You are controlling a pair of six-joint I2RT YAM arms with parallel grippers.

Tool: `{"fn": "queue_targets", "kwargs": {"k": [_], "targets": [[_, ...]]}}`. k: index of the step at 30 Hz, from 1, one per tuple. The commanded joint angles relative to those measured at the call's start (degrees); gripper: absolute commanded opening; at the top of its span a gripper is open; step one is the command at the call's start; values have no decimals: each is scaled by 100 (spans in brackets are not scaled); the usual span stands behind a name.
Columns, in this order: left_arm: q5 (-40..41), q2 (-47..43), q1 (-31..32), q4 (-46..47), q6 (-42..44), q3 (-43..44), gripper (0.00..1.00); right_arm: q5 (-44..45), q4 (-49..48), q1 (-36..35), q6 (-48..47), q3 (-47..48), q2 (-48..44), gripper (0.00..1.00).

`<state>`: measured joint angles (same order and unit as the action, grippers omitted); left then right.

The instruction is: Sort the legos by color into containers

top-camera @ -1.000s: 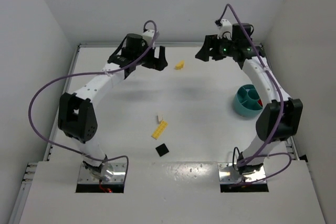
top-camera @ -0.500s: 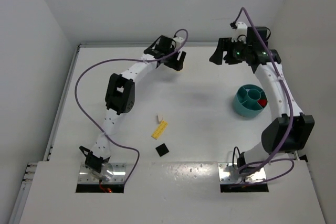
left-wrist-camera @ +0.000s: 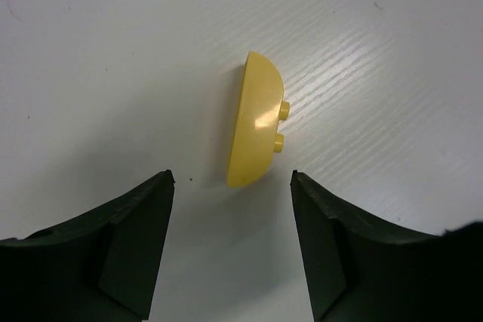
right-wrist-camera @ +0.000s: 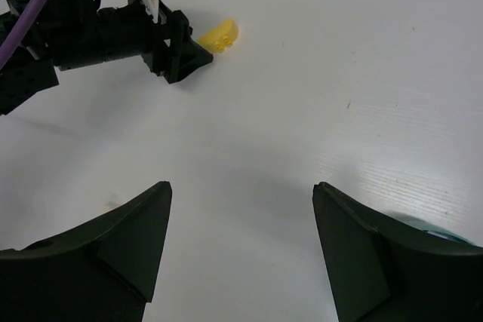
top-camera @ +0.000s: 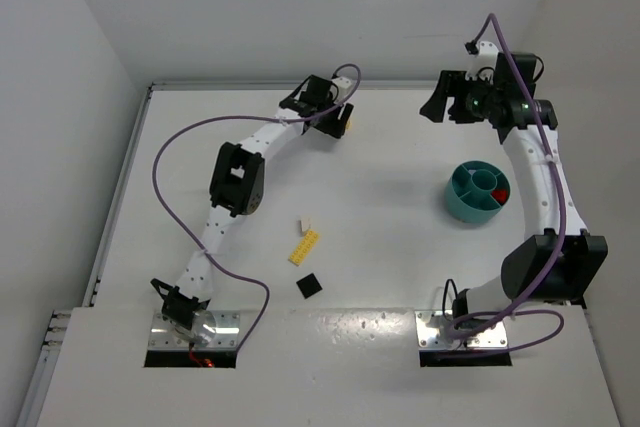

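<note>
Left arm [top-camera: 270,132] now reaches farther along the far counter [left-wrist-camera: 113,50] than before. Left tool [left-wrist-camera: 232,177], released and empty, straddles one end of the yellow brick [left-wrist-camera: 256,118]. Risk: closing on its rounded edge could squirt it away. Right tool [right-wrist-camera: 241,185] is released, idle.

Left pincer [left-wrist-camera: 232,194] low, jaws apart; right pincer [right-wrist-camera: 241,190] aloft, jaws apart.

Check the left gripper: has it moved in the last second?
Yes. Against the unmoved teal dish, the left gripper has shifted right, up to the curved yellow brick; the brick now lies just ahead of its open jaws.
</note>
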<state>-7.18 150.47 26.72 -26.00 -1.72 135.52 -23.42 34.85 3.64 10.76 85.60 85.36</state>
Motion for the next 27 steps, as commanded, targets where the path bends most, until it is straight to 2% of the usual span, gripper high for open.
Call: {"fn": "queue_targets", "kwargs": {"k": [1, 5, 10, 14, 15, 18, 19, 21, 22, 23, 25, 26, 27], "targets": [[-222, 219, -8, 507, -136, 255, 68, -66, -145, 93, 40, 123, 51, 75], [-381, 333, -9, 903, -329, 325, 58, -66, -197, 155, 40, 176, 112, 75], [-381, 588, -9, 991, -382, 457, 53, -118, -198, 207, 101, 176, 165, 75], [-381, 641, -9, 1044, -382, 379, 36, -171, -250, 260, 101, 123, 218, 69], [-450, 554, -9, 1157, -443, 239, 25, -259, -251, 260, 101, 54, 218, 67], [-757, 264, -9, 1403, -382, -121, 9, -540, -303, 260, -118, -78, 218, 62], [-941, -94, -9, 1500, -295, -305, 7, -741, -303, 260, -232, -148, 270, 62], [-1696, -674, -62, 2164, -294, -1235, 5, -988, -303, 260, -531, -201, 270, 61], [-2021, -999, -210, 2482, -555, -1648, 4, -1259, -164, 260, -627, -202, 340, 61], [-2799, -1646, -272, 2781, -723, -2392, 4, -1418, -163, 260, -811, -202, 410, 61], [-3750, -2169, -386, 3275, -1066, -2854, 4, -1989, 12, 260, -988, -202, 411, 61], [-4739, -2380, -439, 3451, -1268, -3030, 4, -2191, 13, 208, -1049, -150, 411, 61], [-5132, -2765, -509, 3635, -1479, -3371, 6, -2567, 13, 207, -1050, -149, 411, 62]]}}
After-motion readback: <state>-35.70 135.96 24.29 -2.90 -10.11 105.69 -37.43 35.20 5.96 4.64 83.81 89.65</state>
